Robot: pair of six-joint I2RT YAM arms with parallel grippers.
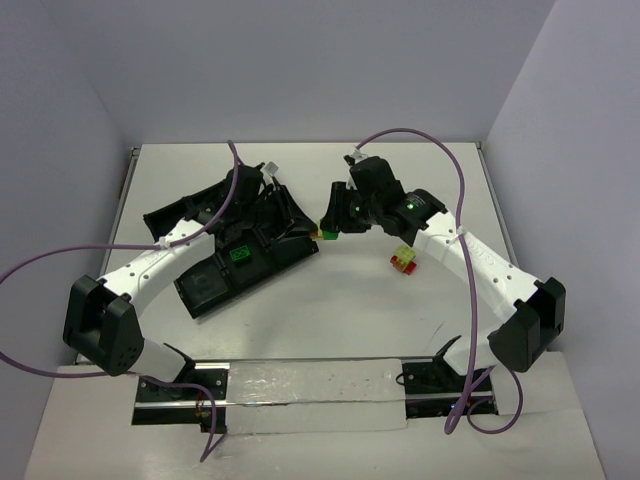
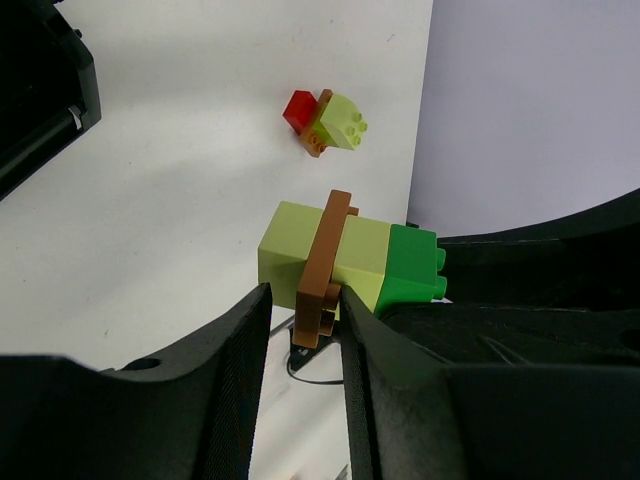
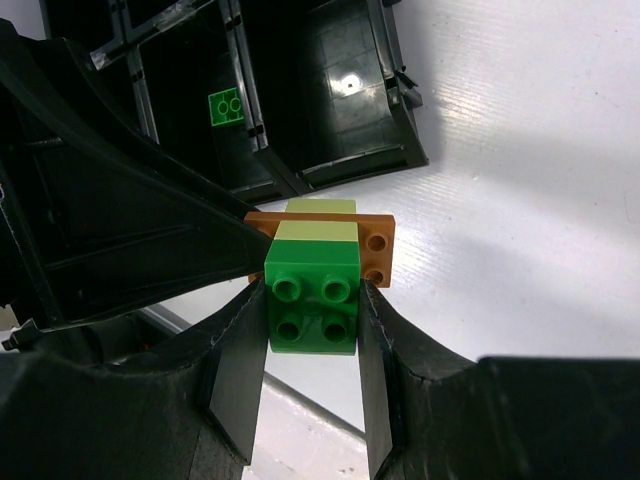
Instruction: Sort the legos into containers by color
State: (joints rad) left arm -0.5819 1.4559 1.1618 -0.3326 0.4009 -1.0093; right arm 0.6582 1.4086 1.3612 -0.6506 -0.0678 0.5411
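Note:
A stack of legos (image 1: 322, 233) (yellow-green, a thin orange plate, yellow-green, green) hangs above the table between both grippers. My right gripper (image 3: 312, 300) is shut on the green brick (image 3: 312, 300) at the stack's end. My left gripper (image 2: 307, 300) is open with its fingers either side of the orange plate (image 2: 322, 255). One finger touches the plate and a gap shows on the other side. The black tray (image 1: 215, 290) lies under the left arm, with one green lego (image 1: 238, 252) in a compartment, also seen in the right wrist view (image 3: 225, 107).
A second cluster (image 1: 405, 260) of red, orange and yellow-green bricks lies on the white table beside the right arm, also in the left wrist view (image 2: 330, 122). Purple cables loop from both arms. A metal rail (image 1: 310, 385) runs along the near edge.

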